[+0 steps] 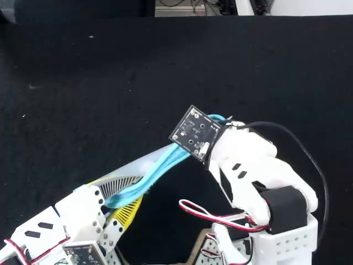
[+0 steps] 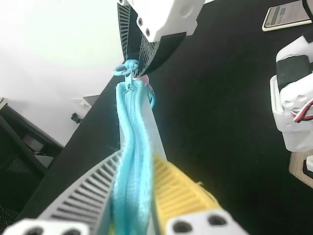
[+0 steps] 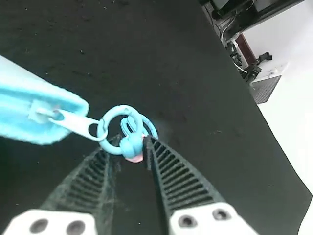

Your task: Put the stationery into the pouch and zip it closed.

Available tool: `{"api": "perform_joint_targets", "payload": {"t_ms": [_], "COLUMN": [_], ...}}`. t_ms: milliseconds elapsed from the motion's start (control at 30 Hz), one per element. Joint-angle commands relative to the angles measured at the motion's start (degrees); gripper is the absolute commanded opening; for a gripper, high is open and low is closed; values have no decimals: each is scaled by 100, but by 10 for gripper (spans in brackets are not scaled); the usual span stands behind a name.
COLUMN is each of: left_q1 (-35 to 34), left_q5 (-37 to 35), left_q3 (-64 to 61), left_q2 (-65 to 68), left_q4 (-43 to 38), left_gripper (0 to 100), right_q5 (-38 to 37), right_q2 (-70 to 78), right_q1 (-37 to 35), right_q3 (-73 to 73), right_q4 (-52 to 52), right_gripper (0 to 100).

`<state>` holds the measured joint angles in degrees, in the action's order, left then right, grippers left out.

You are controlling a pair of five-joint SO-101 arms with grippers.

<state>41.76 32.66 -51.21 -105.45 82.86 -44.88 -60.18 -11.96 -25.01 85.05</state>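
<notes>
Black table (image 1: 110, 72), white wall (image 2: 49, 44) beyond. My left gripper (image 2: 137, 161), at seven o'clock, clamps the pouch (image 1: 165, 160) near centre; my right gripper (image 3: 131, 144), from four o'clock, pinches its zipper charm (image 3: 127, 129).

The pouch (image 2: 133, 161) and its zip pull (image 3: 76, 123) are light blue, against the plain black table (image 1: 110, 72).

From above, a black square camera board (image 1: 194, 131) hides the zip pull (image 3: 80, 127) of the light blue fabric pouch (image 1: 168, 159); its other end is buried inside the left pincer (image 1: 135, 193).
</notes>
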Motion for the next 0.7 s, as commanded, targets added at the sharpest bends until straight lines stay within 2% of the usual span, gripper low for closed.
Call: {"api": "perform_joint_targets", "payload": {"t_ms": [0,67,200,267,367,433,600,667], "left_q1": [-22,-31,-31,-31,-101,-470,-2176,-2879], "left_q5": [-79,-79,-70,-70,-53,-53,-70,-79], "left_q3": [-374,-382,-374,-338,-365,-356,-303,-356], "left_q2": [88,88,97,97,97,97,97,97], "left_q4": [264,255,220,202,9,-299,-1679,-2330], "left_gripper": [29,29,29,29,29,29,29,29], "right_q5": [132,475,1029,1073,1345,1618,2048,2145], "right_q2": [382,382,347,215,-224,-488,-558,-541], "right_q1": [334,325,316,53,-457,-589,185,501], "right_q3": [154,215,435,567,901,1218,884,215], "right_q4": [62,62,211,325,431,431,220,-185], "right_gripper": [12,41,276,321,281,262,246,173]}}
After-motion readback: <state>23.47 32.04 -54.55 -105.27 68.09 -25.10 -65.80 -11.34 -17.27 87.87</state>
